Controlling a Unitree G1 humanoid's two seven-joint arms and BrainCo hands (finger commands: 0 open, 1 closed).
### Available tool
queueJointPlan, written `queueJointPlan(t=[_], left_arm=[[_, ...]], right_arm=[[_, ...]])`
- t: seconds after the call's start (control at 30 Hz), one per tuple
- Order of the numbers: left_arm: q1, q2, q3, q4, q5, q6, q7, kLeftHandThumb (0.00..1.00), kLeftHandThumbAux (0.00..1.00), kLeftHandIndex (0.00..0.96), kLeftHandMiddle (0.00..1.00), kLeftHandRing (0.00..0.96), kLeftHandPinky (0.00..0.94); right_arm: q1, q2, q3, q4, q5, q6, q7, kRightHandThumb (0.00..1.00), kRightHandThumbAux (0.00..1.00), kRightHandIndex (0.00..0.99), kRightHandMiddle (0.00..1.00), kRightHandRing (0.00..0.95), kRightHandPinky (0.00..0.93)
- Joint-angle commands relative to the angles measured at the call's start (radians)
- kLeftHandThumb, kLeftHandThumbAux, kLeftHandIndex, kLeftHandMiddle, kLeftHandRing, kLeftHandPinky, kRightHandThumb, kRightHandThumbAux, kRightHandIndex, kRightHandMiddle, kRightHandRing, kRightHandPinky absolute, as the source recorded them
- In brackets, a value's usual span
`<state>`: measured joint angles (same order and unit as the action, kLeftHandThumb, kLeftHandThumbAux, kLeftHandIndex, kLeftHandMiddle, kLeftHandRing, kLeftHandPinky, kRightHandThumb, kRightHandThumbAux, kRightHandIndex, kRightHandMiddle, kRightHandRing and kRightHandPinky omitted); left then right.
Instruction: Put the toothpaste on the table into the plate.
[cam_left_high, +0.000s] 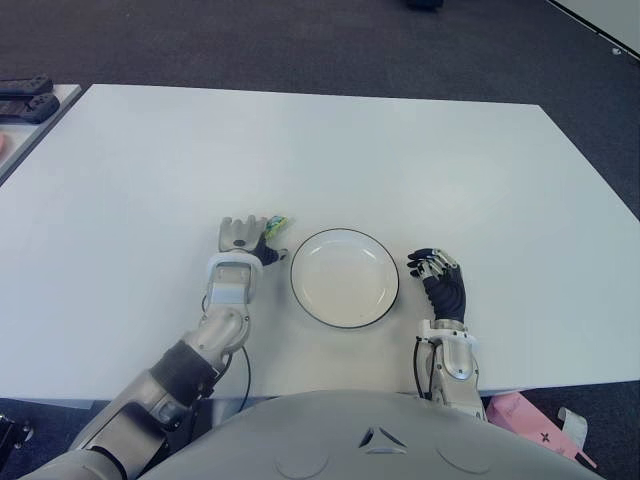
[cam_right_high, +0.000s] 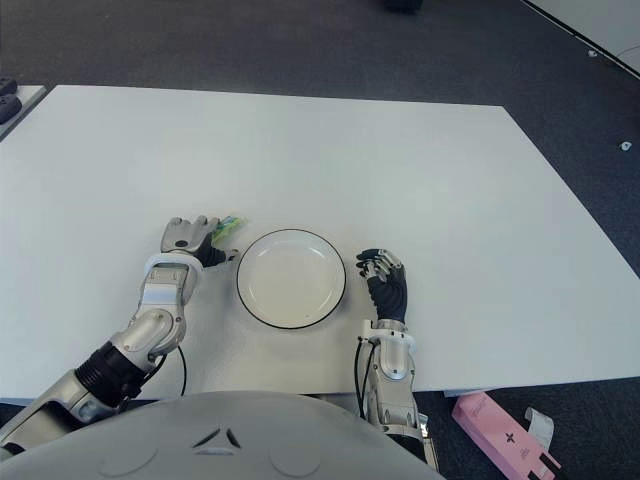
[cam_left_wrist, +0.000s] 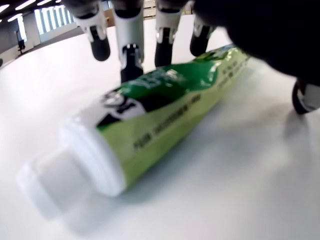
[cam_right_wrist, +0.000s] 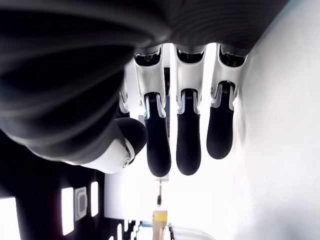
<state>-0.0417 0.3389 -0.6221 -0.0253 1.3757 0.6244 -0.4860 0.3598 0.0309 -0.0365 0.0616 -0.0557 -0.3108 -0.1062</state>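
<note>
The toothpaste is a green tube with a white cap, lying flat on the white table. Only its green end shows past my left hand, just left of the plate. In the left wrist view the fingers reach over the tube with the thumb off to one side; they are not closed around it. The white plate with a dark rim holds nothing and sits between my hands. My right hand shows just right of the plate, its fingers relaxed and holding nothing.
Black controllers lie on a separate surface at the far left. A pink box is on the floor at the lower right. The table's front edge runs close to my body.
</note>
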Motion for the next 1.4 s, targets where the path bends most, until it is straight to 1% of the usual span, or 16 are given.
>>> queueJointPlan(t=[0.03, 0.17, 0.2, 0.23, 0.3, 0.4, 0.43, 0.47, 0.53, 0.57, 0.6, 0.63, 0.73, 0.83, 0.97, 1.4], left_arm=[[0.078, -0.009, -0.081, 0.025, -0.029, -0.062, -0.123, 0.244, 0.52, 0.0, 0.087, 0.08, 0.149], [0.074, -0.01, -0.085, 0.021, -0.028, -0.062, -0.148, 0.292, 0.533, 0.0, 0.101, 0.108, 0.214], [0.081, -0.011, -0.08, 0.024, -0.029, -0.058, -0.131, 0.295, 0.533, 0.0, 0.102, 0.11, 0.218], [0.087, -0.012, -0.077, 0.027, -0.031, -0.056, -0.118, 0.364, 0.523, 0.026, 0.137, 0.142, 0.248], [0.093, -0.016, -0.072, 0.031, -0.029, -0.05, -0.095, 0.443, 0.511, 0.075, 0.185, 0.185, 0.283], [0.099, -0.02, -0.069, 0.03, -0.023, -0.044, -0.075, 0.52, 0.501, 0.15, 0.245, 0.236, 0.323], [0.103, -0.02, -0.067, 0.029, -0.021, -0.043, -0.067, 0.553, 0.504, 0.247, 0.315, 0.314, 0.388], [0.109, -0.019, -0.065, 0.029, -0.019, -0.042, -0.052, 0.565, 0.505, 0.282, 0.34, 0.343, 0.411], [0.12, -0.016, -0.059, 0.032, -0.02, -0.045, -0.022, 0.653, 0.615, 0.369, 0.425, 0.439, 0.502], [0.123, -0.016, -0.057, 0.036, -0.021, -0.047, -0.008, 0.678, 0.643, 0.393, 0.469, 0.489, 0.55], [0.127, -0.016, -0.053, 0.045, -0.028, -0.052, 0.014, 0.686, 0.652, 0.401, 0.485, 0.507, 0.567], [0.13, -0.015, -0.05, 0.052, -0.032, -0.056, 0.03, 0.741, 0.658, 0.4, 0.489, 0.553, 0.612], [0.134, -0.017, -0.038, 0.095, -0.063, -0.081, 0.097, 0.808, 0.665, 0.396, 0.508, 0.637, 0.7], [0.137, -0.021, -0.026, 0.12, -0.091, -0.103, 0.145, 0.833, 0.666, 0.399, 0.521, 0.702, 0.76], [0.142, -0.022, -0.014, 0.122, -0.12, -0.125, 0.181, 0.845, 0.666, 0.403, 0.526, 0.752, 0.79], [0.158, -0.011, 0.006, 0.114, -0.175, -0.163, 0.226, 0.85, 0.667, 0.404, 0.527, 0.795, 0.797]], right_arm=[[0.005, -0.005, 0.002, 0.023, 0.008, -0.015, 0.017, 0.707, 0.725, 0.427, 0.486, 0.477, 0.473], [0.0, -0.008, -0.002, 0.032, 0.013, -0.016, 0.022, 0.707, 0.725, 0.427, 0.484, 0.471, 0.464], [0.0, -0.009, -0.002, 0.033, 0.014, -0.016, 0.023, 0.707, 0.725, 0.427, 0.484, 0.471, 0.464], [-0.001, -0.009, -0.003, 0.034, 0.015, -0.016, 0.024, 0.707, 0.725, 0.427, 0.483, 0.47, 0.464], [-0.003, -0.01, -0.005, 0.037, 0.017, -0.017, 0.026, 0.708, 0.725, 0.427, 0.483, 0.469, 0.465], [-0.005, -0.01, -0.008, 0.041, 0.016, -0.019, 0.025, 0.708, 0.725, 0.427, 0.483, 0.469, 0.466], [-0.005, -0.01, -0.009, 0.043, 0.016, -0.021, 0.025, 0.708, 0.725, 0.427, 0.482, 0.467, 0.462], [-0.006, -0.01, -0.009, 0.045, 0.015, -0.023, 0.024, 0.708, 0.725, 0.427, 0.482, 0.467, 0.461], [-0.007, -0.009, -0.01, 0.047, 0.013, -0.027, 0.022, 0.708, 0.725, 0.427, 0.482, 0.468, 0.465], [-0.008, -0.01, -0.012, 0.049, 0.013, -0.028, 0.022, 0.708, 0.725, 0.427, 0.482, 0.469, 0.468], [-0.009, -0.009, -0.013, 0.05, 0.013, -0.03, 0.022, 0.708, 0.725, 0.427, 0.483, 0.47, 0.469], [-0.01, -0.009, -0.014, 0.05, 0.013, -0.031, 0.022, 0.708, 0.725, 0.427, 0.483, 0.471, 0.47], [-0.011, -0.009, -0.015, 0.052, 0.01, -0.034, 0.019, 0.708, 0.725, 0.427, 0.484, 0.474, 0.473], [-0.012, -0.009, -0.017, 0.052, 0.01, -0.032, 0.019, 0.707, 0.725, 0.427, 0.484, 0.475, 0.475], [-0.014, -0.01, -0.02, 0.054, 0.012, -0.032, 0.019, 0.708, 0.725, 0.427, 0.485, 0.477, 0.476], [-0.016, -0.012, -0.025, 0.061, 0.009, -0.04, 0.017, 0.709, 0.726, 0.426, 0.48, 0.468, 0.459]])
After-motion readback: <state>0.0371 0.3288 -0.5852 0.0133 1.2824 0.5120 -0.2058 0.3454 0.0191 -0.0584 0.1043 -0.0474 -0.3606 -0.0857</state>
